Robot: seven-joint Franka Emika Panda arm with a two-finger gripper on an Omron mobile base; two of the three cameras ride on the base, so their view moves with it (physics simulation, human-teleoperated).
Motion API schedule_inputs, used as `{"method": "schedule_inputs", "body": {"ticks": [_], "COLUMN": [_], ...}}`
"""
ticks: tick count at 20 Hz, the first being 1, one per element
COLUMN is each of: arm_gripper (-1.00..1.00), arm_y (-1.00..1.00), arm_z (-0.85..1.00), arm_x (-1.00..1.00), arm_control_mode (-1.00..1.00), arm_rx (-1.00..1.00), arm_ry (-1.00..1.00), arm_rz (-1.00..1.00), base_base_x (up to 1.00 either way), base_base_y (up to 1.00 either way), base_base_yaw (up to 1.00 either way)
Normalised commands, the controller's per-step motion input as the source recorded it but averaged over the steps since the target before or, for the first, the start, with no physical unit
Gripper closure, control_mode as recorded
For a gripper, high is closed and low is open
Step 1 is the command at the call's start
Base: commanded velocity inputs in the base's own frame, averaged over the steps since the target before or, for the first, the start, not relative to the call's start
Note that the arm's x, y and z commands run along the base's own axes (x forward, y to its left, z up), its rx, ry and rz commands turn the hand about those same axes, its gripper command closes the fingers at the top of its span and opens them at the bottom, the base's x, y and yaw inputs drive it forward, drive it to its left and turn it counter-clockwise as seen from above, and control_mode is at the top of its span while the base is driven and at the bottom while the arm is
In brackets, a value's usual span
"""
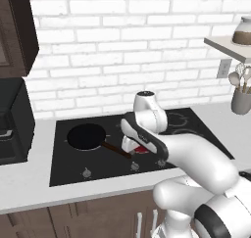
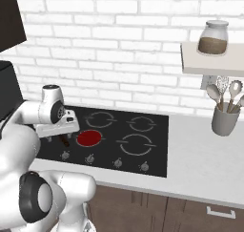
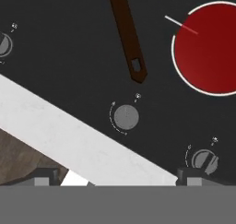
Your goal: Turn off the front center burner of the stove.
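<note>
The stove [image 1: 196,134] is a black glass cooktop set in the white counter. Its front center burner [image 2: 89,138] glows solid red and appears in the hand view [image 3: 209,48] at the upper right. My gripper [image 3: 117,179] hangs open above the stove's front edge, its fingertips [image 3: 44,177] wide apart with nothing between them. One round grey knob [image 3: 126,117] lies straight ahead of it, another knob [image 3: 204,159] with a slanted bar sits by the right fingertip, and a third knob [image 3: 3,44] is at the left. In the left base view my hand [image 1: 128,145] covers part of the red burner [image 1: 142,150].
A black frying pan [image 1: 87,136] rests on the front left burner, its brown handle [image 3: 129,34] reaching toward the knobs. A dark appliance [image 1: 14,124] stands left of the stove. On the right are a utensil holder [image 2: 225,119] and a jar [image 2: 213,37] on a shelf.
</note>
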Motion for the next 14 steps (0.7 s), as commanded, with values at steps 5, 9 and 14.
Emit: {"method": "schedule_inputs", "body": {"ticks": [5,9,14], "arm_gripper": [-1.00,-1.00,-1.00], "arm_y": [0.00,0.00,0.00], "arm_z": [-0.39,-0.40,-0.33], "arm_x": [0.05,0.10,0.13], "arm_control_mode": [-1.00,-1.00,-1.00], "arm_rx": [0.00,0.00,0.00], "arm_ry": [0.00,0.00,0.00], "arm_rz": [0.03,0.02,0.03], "base_base_x": [0.00,0.00,0.00], "base_base_y": [0.00,0.00,0.00], "base_base_yaw": [0.00,0.00,0.00]}}
